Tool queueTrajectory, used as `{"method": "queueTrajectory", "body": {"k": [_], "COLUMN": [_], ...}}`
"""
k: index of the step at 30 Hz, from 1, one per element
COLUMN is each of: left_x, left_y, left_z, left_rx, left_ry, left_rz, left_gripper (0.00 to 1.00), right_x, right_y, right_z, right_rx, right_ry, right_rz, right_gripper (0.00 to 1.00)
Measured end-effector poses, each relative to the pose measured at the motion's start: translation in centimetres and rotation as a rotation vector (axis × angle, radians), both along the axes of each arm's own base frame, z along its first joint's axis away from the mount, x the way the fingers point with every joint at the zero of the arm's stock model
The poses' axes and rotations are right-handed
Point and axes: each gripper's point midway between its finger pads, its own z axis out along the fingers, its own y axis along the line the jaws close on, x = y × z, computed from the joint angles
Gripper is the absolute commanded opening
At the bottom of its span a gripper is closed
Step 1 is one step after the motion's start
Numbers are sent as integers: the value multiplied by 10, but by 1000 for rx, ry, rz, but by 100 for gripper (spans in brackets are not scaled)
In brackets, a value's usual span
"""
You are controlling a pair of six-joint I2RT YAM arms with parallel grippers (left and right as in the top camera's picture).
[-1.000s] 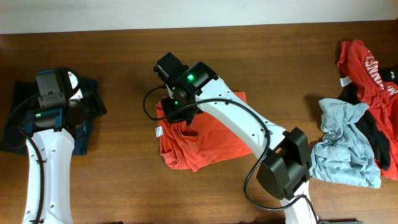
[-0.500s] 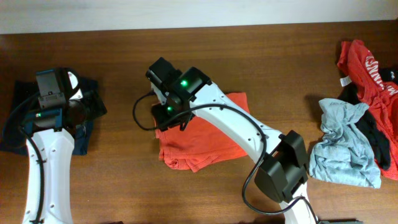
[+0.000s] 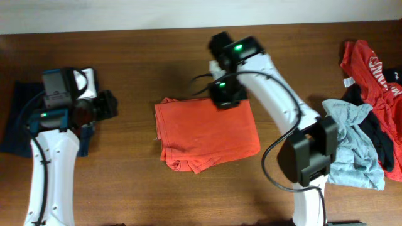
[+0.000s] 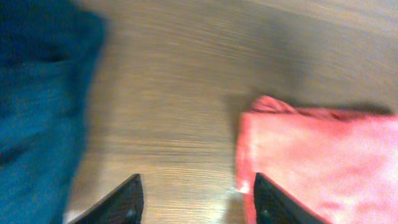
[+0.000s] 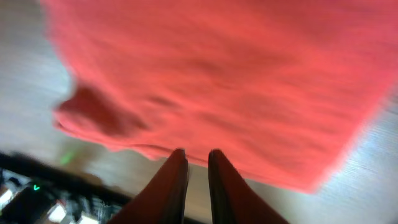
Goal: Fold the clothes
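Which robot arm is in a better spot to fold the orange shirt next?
Right, probably. The right gripper hangs over the far edge of the orange shirt. The left gripper is off by the dark blue clothes, with bare table between.

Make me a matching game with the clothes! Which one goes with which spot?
1. orange-red T-shirt
2. navy garment
3. pale grey-blue garment
4. red printed tee

A. far left
B. top right corner of the overhead view
C. middle, folded flat
D. right side, crumpled, below the red one in the overhead view

Pairs: 1-C, 2-A, 3-D, 4-B
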Motion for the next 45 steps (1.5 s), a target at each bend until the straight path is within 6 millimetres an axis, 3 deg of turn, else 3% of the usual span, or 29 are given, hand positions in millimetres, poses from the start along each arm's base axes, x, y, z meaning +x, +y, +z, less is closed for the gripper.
{"method": "queueTrajectory", "body": {"k": [3, 7, 9, 12, 15, 20, 26, 29, 34, 37, 38, 40, 45], "left_x": [1, -4, -4, 2, 9, 16, 14, 15, 14, 14, 14, 24, 36], "left_y": [-39, -101, -128, -149, -156, -154, -148, -145, -141, -135, -133, -131, -133], "left_z": [2, -6, -22, -55, -96, -154, -182, -185, -183, -177, -172, -146, -94], "left_rx": [-29, -32, -14, 9, 19, 32, 59, 82, 101, 124, 130, 143, 150], "left_ry": [-16, -3, 30, 96, 177, 284, 345, 351, 364, 385, 389, 344, 216], "left_rz": [-160, -387, -479, -539, -555, -550, -538, -531, -515, -496, -491, -474, -467], "left_gripper": [17, 3, 1, 1, 1, 1, 0, 2, 21, 25, 32, 37, 41], "right_x": [-6, -15, -17, -24, -40, -53, -59, -58, -49, -39, -32, -16, 1], "right_y": [-32, -39, -39, -41, -50, -67, -96, -115, -125, -120, -116, -110, -123], "right_z": [-1, -12, -28, -54, -82, -109, -122, -122, -116, -98, -87, -62, -48], "right_rx": [-48, -76, -82, -93, -124, -187, -291, -343, -305, -220, -161, 7, 200], "right_ry": [62, 90, 93, 113, 164, 188, 204, 210, 186, 128, 94, 26, -6], "right_rz": [-25, -1, 11, 20, 30, 39, -10, -62, -104, -125, -144, -174, -222], "right_gripper": [17, 17, 17, 17, 17, 18, 14, 13, 18, 39, 57, 63, 71]}}
